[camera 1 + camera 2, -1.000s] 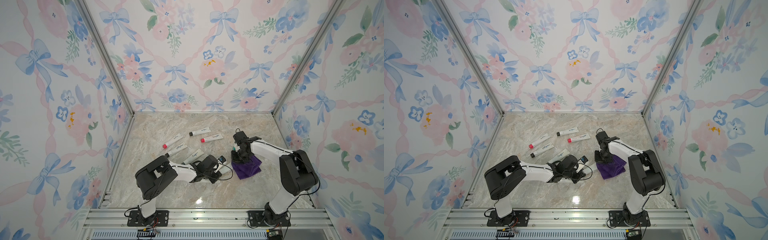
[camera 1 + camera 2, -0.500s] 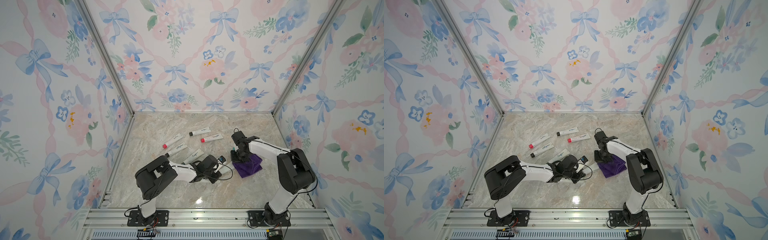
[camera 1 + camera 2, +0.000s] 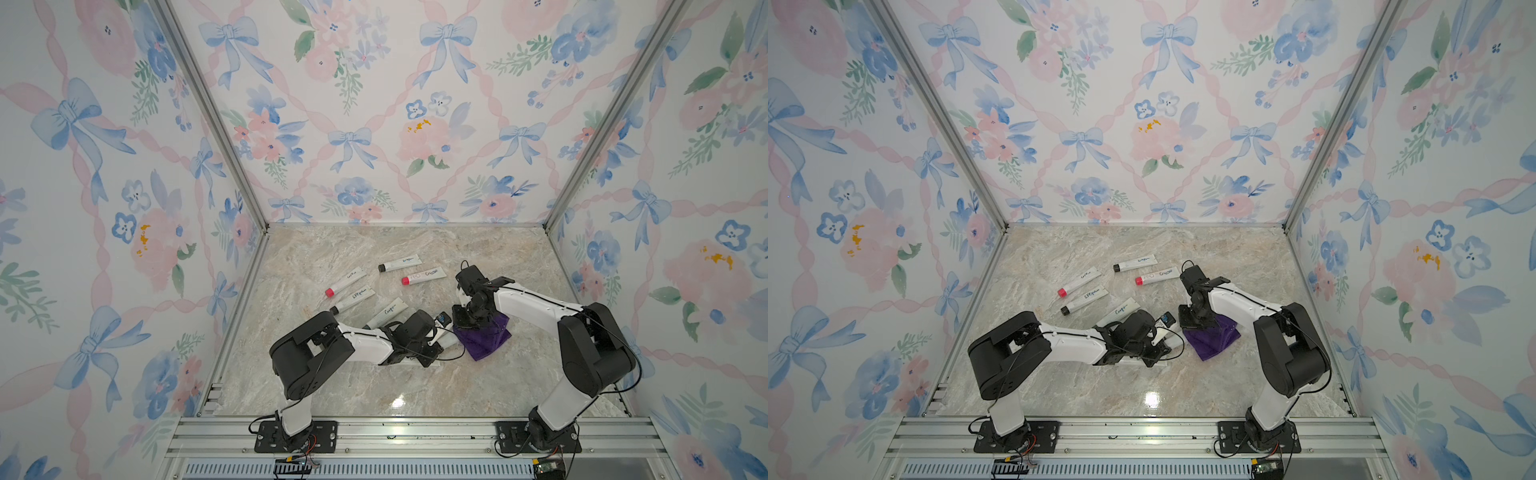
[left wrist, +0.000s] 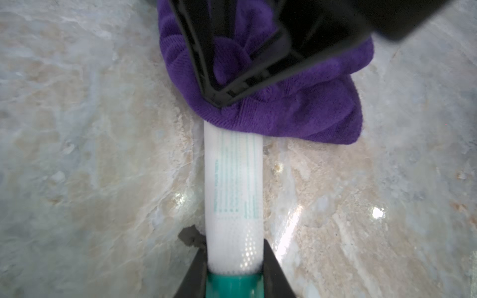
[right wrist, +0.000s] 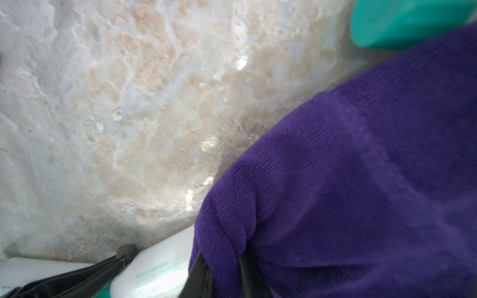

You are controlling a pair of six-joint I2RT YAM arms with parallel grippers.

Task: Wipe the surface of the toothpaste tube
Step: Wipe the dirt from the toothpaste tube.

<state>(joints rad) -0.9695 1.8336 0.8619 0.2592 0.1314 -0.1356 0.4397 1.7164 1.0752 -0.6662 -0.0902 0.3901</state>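
Note:
The toothpaste tube [image 4: 233, 180] is white with green print and a green cap [image 4: 233, 283], and it lies low over the marble floor. My left gripper [image 4: 233, 258] is shut on its cap end. In both top views only a short white stretch of the tube [image 3: 451, 340] [image 3: 1169, 338] shows between the left gripper [image 3: 436, 336] [image 3: 1160, 336] and the purple cloth [image 3: 484, 338] [image 3: 1210, 338]. My right gripper [image 5: 224, 263] is shut on a fold of the cloth [image 5: 348, 180]. It presses the cloth [image 4: 284, 111] over the tube's far end, which is hidden.
Several other white tubes lie on the floor behind the arms, among them a black-capped one [image 3: 401, 262], a red-capped one [image 3: 424, 275] and one next to the left arm [image 3: 386, 311]. The floral walls stand close on three sides.
The right gripper and the purple cloth have slid a little to the left along the tube, toward the left gripper. The left arm has held still.

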